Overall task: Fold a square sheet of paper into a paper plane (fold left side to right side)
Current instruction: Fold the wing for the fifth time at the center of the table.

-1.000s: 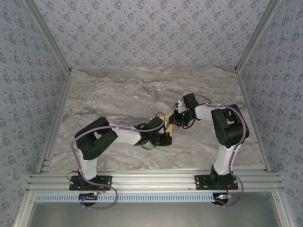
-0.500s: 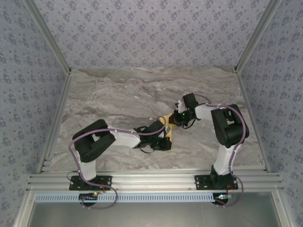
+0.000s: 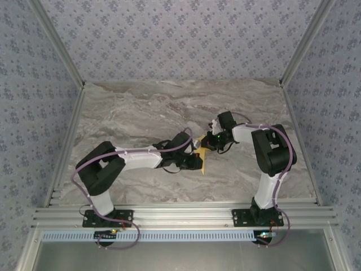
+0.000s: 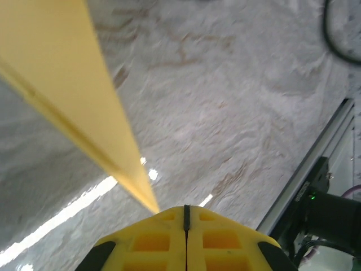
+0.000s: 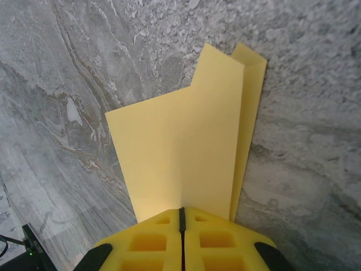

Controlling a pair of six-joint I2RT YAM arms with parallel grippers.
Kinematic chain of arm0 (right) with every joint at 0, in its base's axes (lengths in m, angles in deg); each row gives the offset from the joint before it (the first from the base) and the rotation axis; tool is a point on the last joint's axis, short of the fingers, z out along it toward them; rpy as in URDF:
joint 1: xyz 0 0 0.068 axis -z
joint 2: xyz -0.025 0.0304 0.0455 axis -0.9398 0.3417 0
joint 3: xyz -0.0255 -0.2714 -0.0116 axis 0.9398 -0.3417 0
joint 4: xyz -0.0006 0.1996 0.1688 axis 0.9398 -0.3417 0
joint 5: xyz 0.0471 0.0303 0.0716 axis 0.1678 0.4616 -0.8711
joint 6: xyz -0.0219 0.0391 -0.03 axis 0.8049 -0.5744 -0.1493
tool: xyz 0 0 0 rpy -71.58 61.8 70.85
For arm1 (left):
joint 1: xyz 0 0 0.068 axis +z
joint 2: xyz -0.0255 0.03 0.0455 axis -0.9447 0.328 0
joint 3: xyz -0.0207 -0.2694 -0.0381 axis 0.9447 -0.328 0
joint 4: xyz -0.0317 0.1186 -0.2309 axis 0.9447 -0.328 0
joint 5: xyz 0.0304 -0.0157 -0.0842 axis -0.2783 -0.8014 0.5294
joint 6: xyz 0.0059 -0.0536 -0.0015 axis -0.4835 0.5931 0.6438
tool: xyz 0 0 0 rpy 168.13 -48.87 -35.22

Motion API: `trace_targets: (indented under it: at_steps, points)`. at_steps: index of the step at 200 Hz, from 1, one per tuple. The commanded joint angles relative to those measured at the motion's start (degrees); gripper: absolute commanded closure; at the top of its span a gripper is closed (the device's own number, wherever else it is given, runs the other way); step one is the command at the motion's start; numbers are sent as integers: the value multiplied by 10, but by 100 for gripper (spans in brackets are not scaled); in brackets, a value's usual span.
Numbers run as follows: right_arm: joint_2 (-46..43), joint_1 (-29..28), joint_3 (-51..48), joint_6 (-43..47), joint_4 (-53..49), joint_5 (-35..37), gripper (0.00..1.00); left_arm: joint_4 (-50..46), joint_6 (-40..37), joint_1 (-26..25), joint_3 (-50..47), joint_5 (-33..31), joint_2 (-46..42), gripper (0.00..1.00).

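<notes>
The thin yellow-orange sheet of paper [image 5: 186, 147], folded into overlapping layers with a stepped far edge, is at the middle of the grey marble table [image 3: 141, 113]. It spans between the right gripper [image 5: 181, 210] and the left gripper [image 4: 186, 210], each pressed together and pinching one edge.

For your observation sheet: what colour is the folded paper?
The paper is plain yellow-orange, clearest in the right wrist view.

Robot lab test cell, staged home look. Marble-print tabletop [image 3: 141, 107] boxed by floral wallpaper panels [image 3: 180, 39] at 9, 12 and 3 o'clock. Aluminium extrusion rail [image 3: 180, 214] at 6 o'clock carries left arm base [image 3: 107, 217] and right arm base [image 3: 260, 214].
</notes>
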Motion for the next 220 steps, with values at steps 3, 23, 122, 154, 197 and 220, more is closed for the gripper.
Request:
trace_targets:
  at_steps: [3,23,122,154,197,220]
  points:
    - [41,-6,-8,12,-39,76,92,-25,-36,3,46,17,36,95]
    - [42,-6,-7,12,-39,74,92,-27,-44,9,68,13,64,95]
    - [45,-9,1,12,-45,74,92,-47,-57,13,85,-1,119,95]
    - [46,-9,1,12,-47,76,92,-78,-72,2,77,-12,117,95]
    - [46,-10,2,11,-45,74,92,-76,-69,-18,47,-17,106,95]
    - [39,-10,0,7,-30,59,91,-48,-53,-19,21,-19,93,95]
